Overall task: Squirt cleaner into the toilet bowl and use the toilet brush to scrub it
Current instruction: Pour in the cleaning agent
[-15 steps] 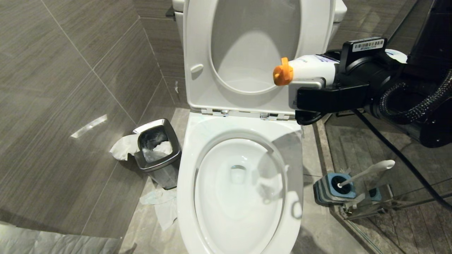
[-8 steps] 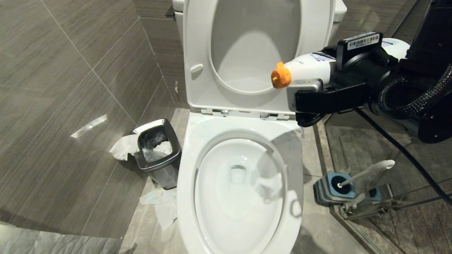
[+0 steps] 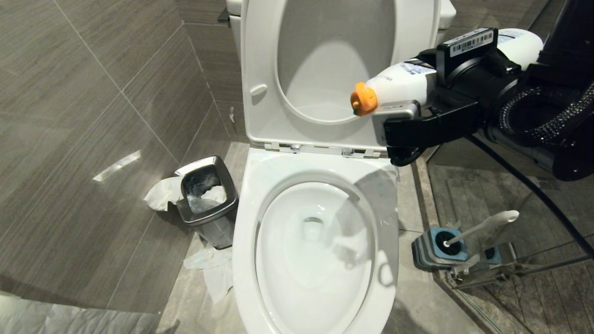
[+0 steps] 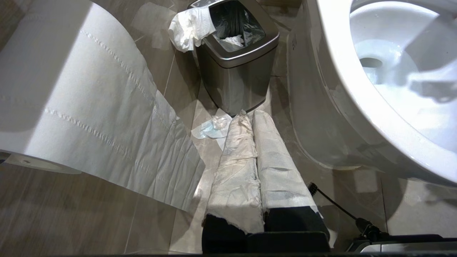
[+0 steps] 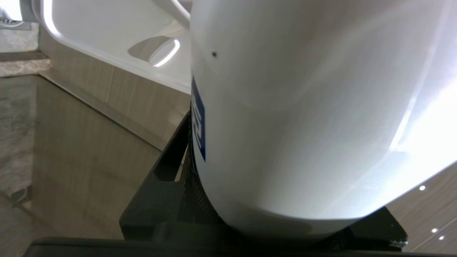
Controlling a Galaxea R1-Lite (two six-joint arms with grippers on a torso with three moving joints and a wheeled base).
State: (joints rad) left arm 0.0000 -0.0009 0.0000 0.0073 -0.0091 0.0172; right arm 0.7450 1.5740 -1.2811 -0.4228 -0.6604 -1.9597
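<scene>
1. The right gripper (image 3: 394, 118) reaches in from about three o'clock of the head view, its fingers clamped on a white cleaner bottle (image 3: 403, 83) that lies nearly level.
2. The bottle's orange cap (image 3: 363, 99) points toward nine o'clock and tips slightly down, in front of the raised seat and lid (image 3: 260, 88) and above the back rim of the bowl.
3. In the right wrist view the cleaner bottle (image 5: 303, 125) fills most of the frame, a blue label edge on its side, with a black finger (image 5: 167, 185) pressed against it.
4. The toilet bowl (image 3: 246, 232) sits at the six o'clock half of the head view, open, with water in the oval basin and the bottle's shadow across its three o'clock side.
5. The toilet brush (image 3: 482, 226) stands tilted in its blue-and-grey holder (image 3: 429, 250) on the floor, at about four o'clock of the bowl, apart from it.
6. A steel bin (image 3: 209, 204) stands just beside the bowl at nine o'clock, with crumpled tissue (image 3: 160, 192) on its far edge and more paper on the floor.
7. The left gripper (image 4: 255, 167) hangs low beside the bowl's outer wall, its paper-wrapped fingers pressed together and holding nothing, pointing toward the steel bin (image 4: 235, 71).
8. A toilet paper roll (image 4: 71, 89) with a loose hanging sheet fills one side of the left wrist view.
</scene>
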